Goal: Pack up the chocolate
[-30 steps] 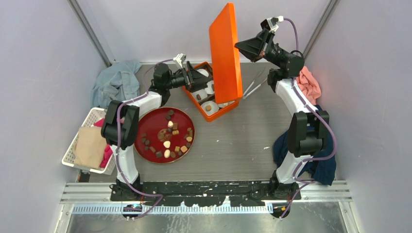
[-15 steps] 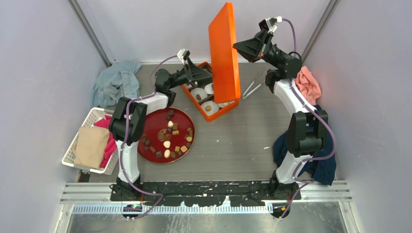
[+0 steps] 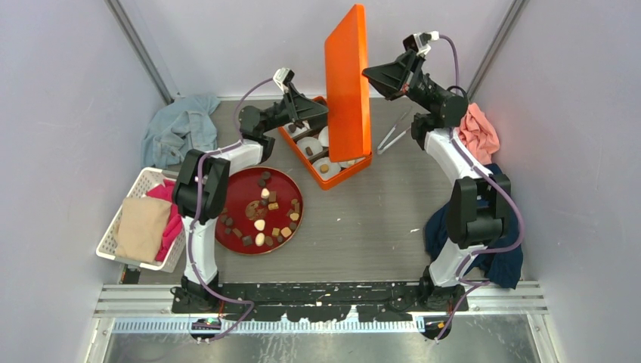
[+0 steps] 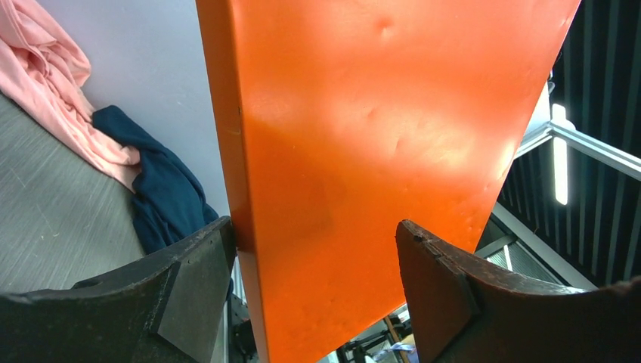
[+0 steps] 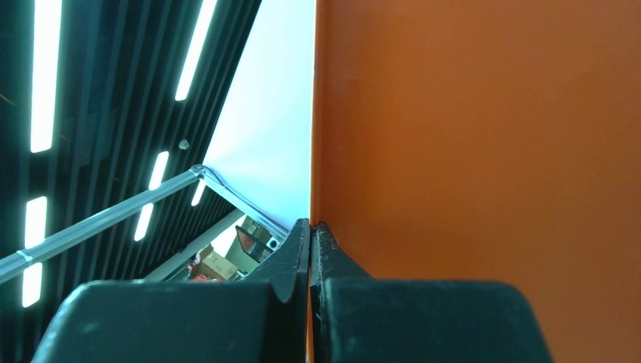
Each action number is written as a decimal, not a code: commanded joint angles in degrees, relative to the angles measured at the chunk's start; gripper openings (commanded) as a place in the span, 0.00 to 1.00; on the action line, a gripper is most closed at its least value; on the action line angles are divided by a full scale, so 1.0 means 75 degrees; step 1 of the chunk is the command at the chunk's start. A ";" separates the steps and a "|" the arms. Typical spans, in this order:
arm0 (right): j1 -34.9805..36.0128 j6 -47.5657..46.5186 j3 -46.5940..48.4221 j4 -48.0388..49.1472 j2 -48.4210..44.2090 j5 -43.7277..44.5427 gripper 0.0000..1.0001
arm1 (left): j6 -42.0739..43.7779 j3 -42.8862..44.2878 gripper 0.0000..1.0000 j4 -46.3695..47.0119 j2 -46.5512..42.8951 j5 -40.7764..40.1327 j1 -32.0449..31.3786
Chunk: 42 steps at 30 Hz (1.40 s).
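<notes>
Orange lid [image 3: 348, 79] pinched in right fingers [image 5: 291, 257]; left fingers [image 4: 195, 291] apart, empty; perhaps twenty chocolates [image 3: 260, 224].

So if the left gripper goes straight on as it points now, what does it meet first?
The upright orange lid; it fills the view between the open jaws of the left gripper, seemingly close.

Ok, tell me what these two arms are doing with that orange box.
The right gripper is pinched shut on the edge of the orange lid, holding it upright over the orange box. The left gripper is open beside the box, pointed at the lid. Most chocolate pieces lie on the red plate; a few sit in the box's paper cups.
</notes>
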 commanded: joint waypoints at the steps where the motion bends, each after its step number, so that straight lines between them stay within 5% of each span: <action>1: 0.0008 0.0688 -0.0098 0.0446 -0.0505 0.0324 0.01 | -0.0176 0.0243 0.77 0.0684 -0.0245 -0.0208 -0.0006; 20: 0.0007 0.0860 -0.0309 0.0432 -0.0521 0.0491 0.01 | -0.1000 0.0762 0.65 0.0688 -0.1058 -0.1507 0.0611; 26: 0.0005 0.0990 -0.0511 0.0307 -0.0365 0.0688 0.01 | -0.1075 0.0762 0.48 0.0682 -0.1158 -0.1454 0.0689; 31: 0.0003 0.0155 -0.0867 -0.1159 -0.0493 0.0823 0.21 | -0.1317 0.0706 0.25 0.0677 -0.0993 -0.1335 0.0754; 35: 0.0007 -0.1972 -0.0719 -0.4127 -0.1061 0.0580 0.36 | -0.1342 0.0641 0.21 0.0677 -0.0953 -0.1368 0.0846; 39: 0.0002 -0.4757 -0.0246 -0.7893 -0.1580 0.0841 0.62 | -0.1418 0.0720 0.13 0.0677 -0.0773 -0.1456 0.0979; 42: -0.0006 -0.5160 -0.0063 -0.8615 -0.1586 0.0834 0.71 | -0.1441 0.0685 0.08 0.0677 -0.0697 -0.1458 0.1079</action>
